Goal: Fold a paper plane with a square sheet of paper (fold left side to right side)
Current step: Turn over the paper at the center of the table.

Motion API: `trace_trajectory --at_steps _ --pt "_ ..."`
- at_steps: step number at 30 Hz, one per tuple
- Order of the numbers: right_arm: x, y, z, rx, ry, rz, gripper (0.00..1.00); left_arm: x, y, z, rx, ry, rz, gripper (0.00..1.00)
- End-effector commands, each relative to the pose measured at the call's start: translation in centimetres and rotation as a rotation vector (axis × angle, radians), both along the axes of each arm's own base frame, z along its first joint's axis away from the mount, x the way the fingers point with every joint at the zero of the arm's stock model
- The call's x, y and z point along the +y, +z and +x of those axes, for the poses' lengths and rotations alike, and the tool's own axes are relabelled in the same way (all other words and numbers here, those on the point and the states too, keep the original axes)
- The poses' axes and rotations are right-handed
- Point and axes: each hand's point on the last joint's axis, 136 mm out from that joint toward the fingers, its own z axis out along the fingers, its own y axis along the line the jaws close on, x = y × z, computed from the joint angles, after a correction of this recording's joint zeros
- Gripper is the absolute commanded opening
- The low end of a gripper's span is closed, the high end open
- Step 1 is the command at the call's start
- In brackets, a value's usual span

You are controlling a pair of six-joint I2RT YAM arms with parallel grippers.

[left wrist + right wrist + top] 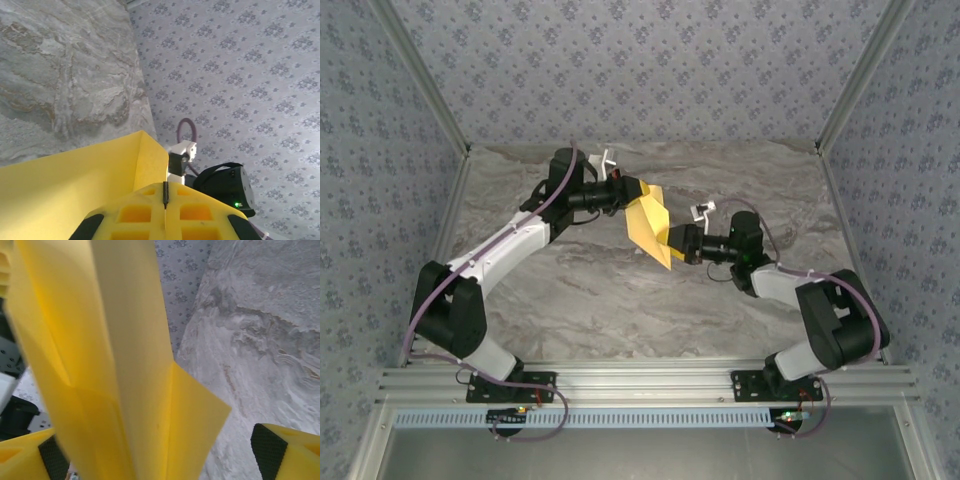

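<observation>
And here we have the patterned walls (620, 70) all round and the grey marbled worktop (620, 310) spread wide beneath us, with both arms reaching in toward its middle. We see the left arm (500, 250) sweeping up from its base and bending to the right. The right arm (820, 315) doubles back and points left, so the two wrists face each other. Between them hangs the paper plane (650, 222), bright yellow and partly folded, held up off the worktop near its centre, its narrow tip on the right arm's side. From the right wrist we make out a long crease running up the paper and a loose flap sticking out to one side. Now the left claw (628, 195): its yellow fingers are pressed together, clamped on the upper edge of the paper plane, the paper pinched in the seam between them. The right claw (678, 243) stands spread apart around the lower end. The paper lies close by one finger, and we see bare worktop between it and the other finger's black pad (269, 452).
</observation>
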Motion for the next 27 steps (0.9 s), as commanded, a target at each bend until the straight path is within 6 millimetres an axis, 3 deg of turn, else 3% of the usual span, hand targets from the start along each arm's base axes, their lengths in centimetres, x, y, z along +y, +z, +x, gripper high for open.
trace_trajectory --at_steps 1,8,12,16,21,27 --pt "1.0 3.0 0.7 -0.070 0.012 0.067 0.85 -0.5 2.4 -0.7 -0.040 -0.037 -0.068 0.03" --pt "1.3 3.8 0.9 -0.080 0.011 0.072 0.48 -0.4 1.2 -0.8 -0.020 -0.040 -0.049 0.03" --pt "1.1 3.0 0.6 -0.074 0.012 0.014 0.30 0.6 0.5 -0.6 -0.019 -0.022 -0.016 0.08" --pt "0.6 2.6 -0.2 -0.096 0.009 -0.068 0.22 2.6 0.1 -0.2 -0.021 0.018 0.022 0.20" --pt "-0.7 1.2 -1.5 -0.133 0.017 -0.307 0.21 6.2 -0.8 -0.2 -0.038 0.095 0.158 0.48" --pt "-4.7 -1.0 -1.7 -0.181 -0.071 -0.845 0.15 11.4 -1.3 -1.4 -0.115 0.232 0.435 0.55"
